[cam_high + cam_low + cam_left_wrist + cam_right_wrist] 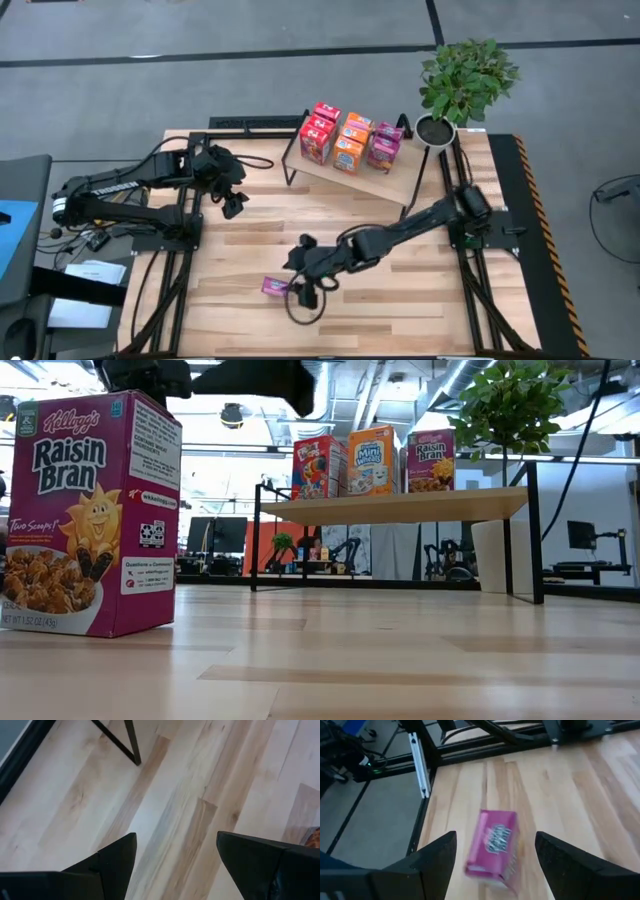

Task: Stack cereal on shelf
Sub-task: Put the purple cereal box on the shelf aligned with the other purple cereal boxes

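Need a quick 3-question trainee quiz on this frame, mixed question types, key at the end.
1. True or false: the right gripper is clamped on the magenta Raisin Bran box.
2. Multiple choice: the boxes on the shelf form how many colour columns, seen from above? A) two B) three C) five
3. Fill in: the left gripper hovers with open jaws over bare ____, holding nothing.

Key:
1. False. Its jaws stand open, with the box upright on the table between and just past them.
2. B: red, orange, magenta.
3. tabletop
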Controlling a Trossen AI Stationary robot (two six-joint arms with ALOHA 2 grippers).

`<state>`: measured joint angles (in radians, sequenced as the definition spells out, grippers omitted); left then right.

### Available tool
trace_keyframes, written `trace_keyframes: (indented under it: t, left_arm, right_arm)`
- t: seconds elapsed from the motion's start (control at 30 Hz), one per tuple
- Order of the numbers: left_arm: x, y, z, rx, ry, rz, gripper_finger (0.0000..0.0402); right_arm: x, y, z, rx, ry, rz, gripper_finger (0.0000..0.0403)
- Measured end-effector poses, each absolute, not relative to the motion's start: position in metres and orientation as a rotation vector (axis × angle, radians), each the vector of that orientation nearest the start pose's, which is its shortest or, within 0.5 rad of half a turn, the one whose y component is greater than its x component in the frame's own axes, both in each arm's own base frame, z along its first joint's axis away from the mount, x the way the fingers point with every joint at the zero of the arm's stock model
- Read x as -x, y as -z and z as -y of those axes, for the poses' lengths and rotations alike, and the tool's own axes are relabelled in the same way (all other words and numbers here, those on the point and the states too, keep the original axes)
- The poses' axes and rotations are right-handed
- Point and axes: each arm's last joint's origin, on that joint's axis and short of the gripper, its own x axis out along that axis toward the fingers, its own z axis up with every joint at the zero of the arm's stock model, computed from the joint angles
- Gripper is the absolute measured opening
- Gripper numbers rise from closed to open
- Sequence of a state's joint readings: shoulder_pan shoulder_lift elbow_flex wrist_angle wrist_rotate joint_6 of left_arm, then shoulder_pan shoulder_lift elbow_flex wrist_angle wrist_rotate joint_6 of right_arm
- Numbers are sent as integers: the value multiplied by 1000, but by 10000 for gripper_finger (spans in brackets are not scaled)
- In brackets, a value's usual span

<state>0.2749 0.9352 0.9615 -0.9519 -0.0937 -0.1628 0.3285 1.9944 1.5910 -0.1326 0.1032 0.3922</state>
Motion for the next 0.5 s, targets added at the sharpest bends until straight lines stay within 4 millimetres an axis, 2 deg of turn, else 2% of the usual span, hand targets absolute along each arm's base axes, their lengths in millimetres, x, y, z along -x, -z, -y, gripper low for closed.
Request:
trace_keyframes:
  t: [0.3, 0.4, 0.5]
  left_arm:
    - [-158, -305, -47, 290, -445, -886, 266]
    - [-158, -305, -48, 297, -457, -883, 266]
    - [-158, -305, -48, 306, -474, -879, 266]
  right_arm:
    - [-470, -231, -179, -212, -65, -575, 297]
    - [-476, -221, -188, -172, -24, -628, 297]
    - [-480, -219, -193, -145, 9, -651, 297]
